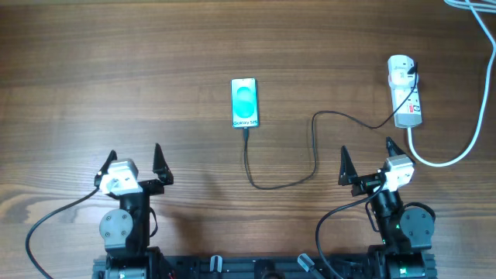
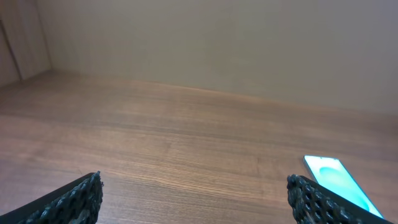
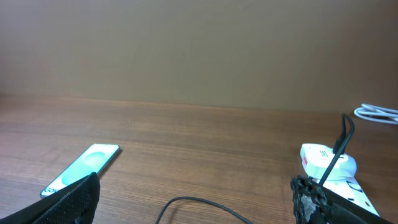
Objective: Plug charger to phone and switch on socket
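The phone [image 1: 244,102] lies flat at the table's middle, cyan screen up; it also shows in the left wrist view [image 2: 339,186] and the right wrist view [image 3: 84,167]. The thin black charger cable [image 1: 313,147] runs from the phone's near end, loops across the table and reaches the white socket strip [image 1: 404,91] at the far right, also seen in the right wrist view [image 3: 326,163]. The cable tip touches the phone's bottom edge. My left gripper [image 1: 133,163] is open and empty at the near left. My right gripper [image 1: 366,156] is open and empty, near the cable loop.
The socket's thick white cord [image 1: 465,147] curves off the far right edge. The robots' thicker black cables [image 1: 54,217] lie near the arm bases at the front edge.
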